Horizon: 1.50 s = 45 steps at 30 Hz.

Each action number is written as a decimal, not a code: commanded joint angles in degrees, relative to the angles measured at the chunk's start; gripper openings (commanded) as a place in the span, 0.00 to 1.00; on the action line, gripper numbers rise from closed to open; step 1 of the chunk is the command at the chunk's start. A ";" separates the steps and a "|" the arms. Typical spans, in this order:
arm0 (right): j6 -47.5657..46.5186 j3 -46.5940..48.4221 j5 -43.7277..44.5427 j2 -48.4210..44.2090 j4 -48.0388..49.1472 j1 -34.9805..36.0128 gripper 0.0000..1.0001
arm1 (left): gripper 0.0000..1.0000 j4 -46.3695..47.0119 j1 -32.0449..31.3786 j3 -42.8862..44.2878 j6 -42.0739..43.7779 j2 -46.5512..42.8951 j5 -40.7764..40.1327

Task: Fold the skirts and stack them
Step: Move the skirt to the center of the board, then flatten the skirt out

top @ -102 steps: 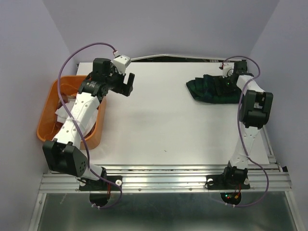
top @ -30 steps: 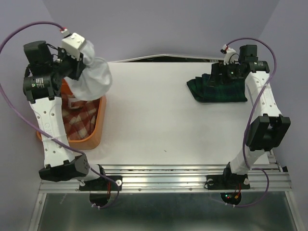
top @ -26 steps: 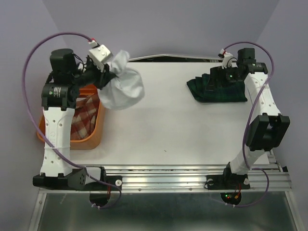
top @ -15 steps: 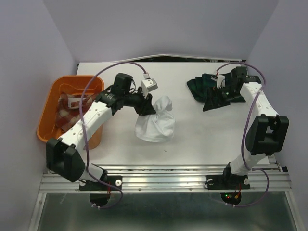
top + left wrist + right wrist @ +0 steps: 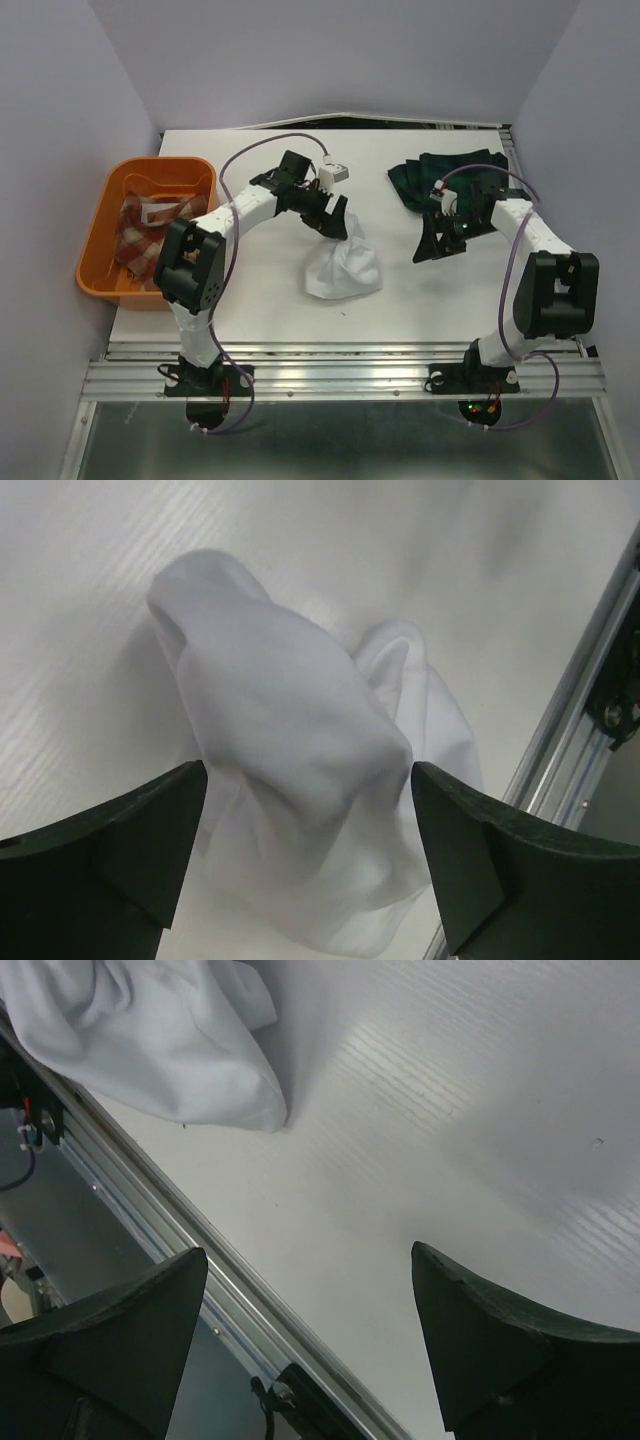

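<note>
White skirt (image 5: 343,268) sits in a crumpled heap mid-surface (image 5: 250,295) with no fold in it, so I'd call this the start of skirt two. Left gripper (image 5: 335,222) hangs right over the heap, jaws spread wide and gripping nothing. Right gripper (image 5: 432,246) is beside it over bare surface, jaws released too, empty. Green-navy plaid skirt (image 5: 450,178) looks folded at the far right; red-and-tan plaid skirt (image 5: 140,220) is in the orange basket (image 5: 92,262). Next move, I reckon: each gripper pinches an edge and spreads the white one flat before folding.
</note>
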 commanded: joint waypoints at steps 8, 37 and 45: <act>15.05 -12.49 1.17 -3.76 23.34 9.99 0.86 | 0.97 4.10 8.02 -13.47 -2.40 -25.29 -5.03; 14.27 -7.58 -2.00 -3.93 27.13 25.11 0.06 | 0.85 3.30 4.61 -27.82 1.55 -13.62 5.17; 18.66 -1.79 -3.41 -6.30 26.60 22.75 0.01 | 0.00 -0.20 7.66 -19.14 2.86 -10.71 5.70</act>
